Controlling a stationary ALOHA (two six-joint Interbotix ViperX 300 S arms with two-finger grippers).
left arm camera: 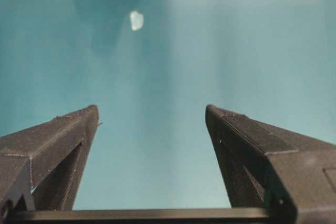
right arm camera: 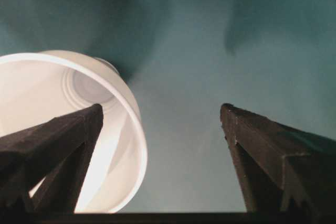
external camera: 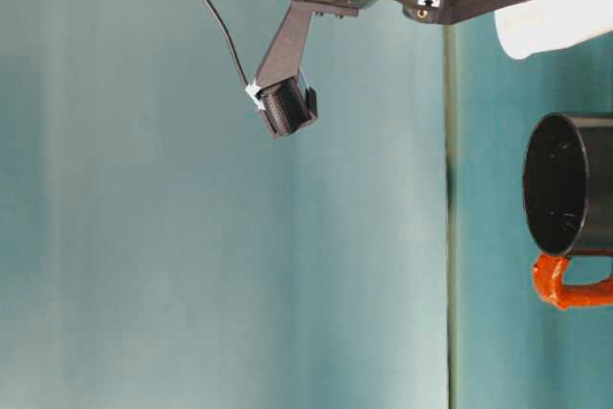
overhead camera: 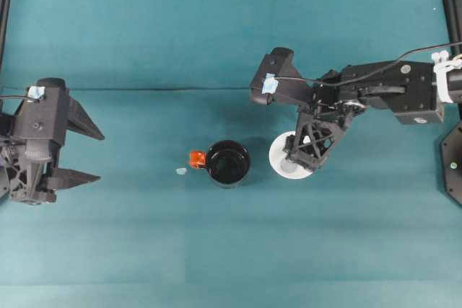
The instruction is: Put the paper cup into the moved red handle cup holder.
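The white paper cup (overhead camera: 277, 155) stands mouth up on the teal table, just right of the black red handle cup holder (overhead camera: 229, 164). The holder's red handle (overhead camera: 197, 159) points left. My right gripper (overhead camera: 302, 160) is lowered at the cup, open. In the right wrist view one finger (right arm camera: 58, 140) lies inside the cup's mouth (right arm camera: 52, 93) and the other is outside its rim, with the right gripper (right arm camera: 161, 109) gripping nothing. The table-level view shows the cup (external camera: 556, 7) and the holder (external camera: 570, 184) side by side. My left gripper (overhead camera: 90, 151) rests open at the far left, well away from both.
A small pale scrap (overhead camera: 181, 172) lies on the table just left of the red handle, also seen as a scrap (left arm camera: 136, 20) ahead of my left gripper (left arm camera: 152, 109). Black frame posts stand at the table's far corners.
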